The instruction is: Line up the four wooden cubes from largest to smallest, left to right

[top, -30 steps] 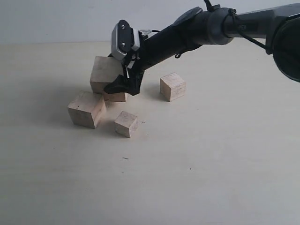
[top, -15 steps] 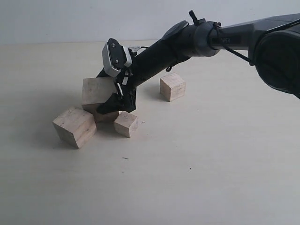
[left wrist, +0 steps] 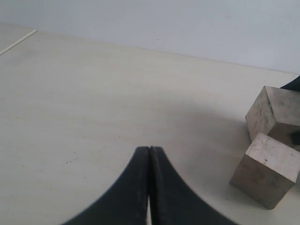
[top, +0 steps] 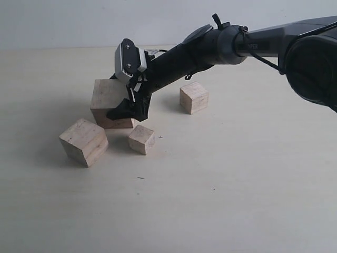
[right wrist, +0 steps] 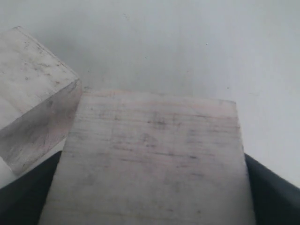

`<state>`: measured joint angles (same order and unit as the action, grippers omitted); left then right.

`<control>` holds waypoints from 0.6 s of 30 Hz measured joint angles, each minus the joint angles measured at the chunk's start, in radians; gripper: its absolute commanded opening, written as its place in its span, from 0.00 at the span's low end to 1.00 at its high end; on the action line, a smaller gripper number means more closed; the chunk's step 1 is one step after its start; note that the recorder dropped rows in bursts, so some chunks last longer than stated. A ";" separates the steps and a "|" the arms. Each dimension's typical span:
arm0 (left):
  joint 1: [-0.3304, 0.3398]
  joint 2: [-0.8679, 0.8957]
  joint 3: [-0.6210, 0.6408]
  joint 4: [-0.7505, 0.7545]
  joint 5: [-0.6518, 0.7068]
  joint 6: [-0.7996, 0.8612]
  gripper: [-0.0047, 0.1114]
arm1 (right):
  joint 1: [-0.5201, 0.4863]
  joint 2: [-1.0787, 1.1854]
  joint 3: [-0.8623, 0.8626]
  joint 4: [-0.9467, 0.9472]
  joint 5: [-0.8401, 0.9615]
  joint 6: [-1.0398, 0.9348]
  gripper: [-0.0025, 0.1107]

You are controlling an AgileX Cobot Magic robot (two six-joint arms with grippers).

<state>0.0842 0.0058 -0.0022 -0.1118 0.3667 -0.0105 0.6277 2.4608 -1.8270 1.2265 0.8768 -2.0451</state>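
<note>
Four pale wooden cubes stand on the table. The largest cube (top: 108, 100) is held in my right gripper (top: 124, 104), which is shut on it after reaching across to the left. In the right wrist view that largest cube (right wrist: 150, 154) fills the space between the dark fingers (right wrist: 18, 199). The second-largest cube (top: 84, 141) sits in front of it to the left, turned at an angle. The smallest cube (top: 141, 139) lies just below the gripper. The third cube (top: 194, 97) stands apart to the right. My left gripper (left wrist: 150, 150) is shut on nothing, left of the cubes.
The pale table (top: 237, 184) stretches away bare on all sides of the cubes. The right arm (top: 210, 47) crosses over the table from the upper right. The table's far edge meets a light wall (top: 79, 21).
The right gripper carried the largest cube left and forward, then slightly back. The second-largest cube was pushed left and forward and turned. The two small cubes stayed put.
</note>
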 measured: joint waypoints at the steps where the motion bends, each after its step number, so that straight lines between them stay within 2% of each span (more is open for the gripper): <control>1: 0.000 0.000 0.000 0.000 0.000 0.000 0.04 | 0.000 0.000 0.000 0.000 0.000 0.000 0.02; 7: 0.000 0.000 0.000 0.000 0.000 0.000 0.04 | 0.000 0.000 0.000 0.000 0.000 0.004 0.04; 11: 0.000 0.000 0.000 0.000 0.000 0.000 0.04 | 0.000 0.000 0.000 0.000 0.004 0.006 0.17; 14: 0.000 0.000 0.000 0.000 0.000 0.000 0.04 | 0.000 0.000 0.000 0.000 0.010 0.006 0.38; 18: 0.000 0.000 0.000 0.000 0.000 0.000 0.04 | 0.000 0.000 0.000 0.002 0.013 0.006 0.77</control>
<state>0.0842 0.0058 -0.0022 -0.1118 0.3667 -0.0105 0.6277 2.4608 -1.8270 1.2289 0.8901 -2.0395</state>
